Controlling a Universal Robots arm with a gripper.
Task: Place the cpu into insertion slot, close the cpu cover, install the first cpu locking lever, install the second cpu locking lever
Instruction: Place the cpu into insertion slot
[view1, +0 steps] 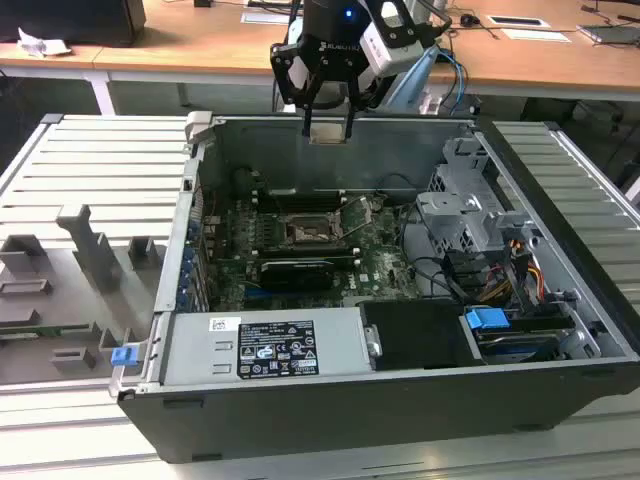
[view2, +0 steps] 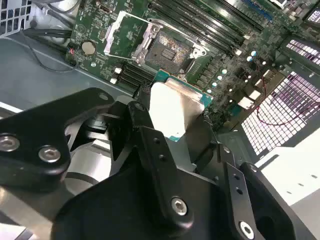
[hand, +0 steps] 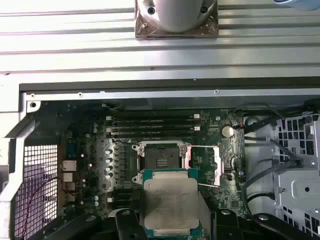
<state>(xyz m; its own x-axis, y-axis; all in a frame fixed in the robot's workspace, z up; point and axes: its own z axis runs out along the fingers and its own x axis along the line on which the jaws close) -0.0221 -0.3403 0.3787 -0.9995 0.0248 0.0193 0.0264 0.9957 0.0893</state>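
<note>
Jaws: you have them closed on the cpu (view1: 328, 133), gripping two opposite edges, so the chip's flat faces are left untouched
Hold: in both wrist views the cpu (hand: 170, 202) lies level, pale lid toward the cameras, a green border showing at its edge; I judge an edge grip keeps the contact side clear
Gripper: the gripper (view1: 328, 126) hangs over the inside of the computer case (view1: 330, 410), well above the motherboard (view1: 385, 265)
Cpu position: in the air, apart from the board, not yet seated
Insertion slot: the insertion slot (hand: 161, 159) stands open and bare inside its metal rim; in the first wrist view the chip's edges run parallel to that rim, which suits a straight descent
Cpu cover: the cpu cover (view1: 357, 215) is swung up on its hinge at the slot's side, toward the exterior view's right, leaving the recess unobstructed
Locking levers: both are released, beside the slot
Stage: first step in hand; cover and both levers are not yet done
</note>
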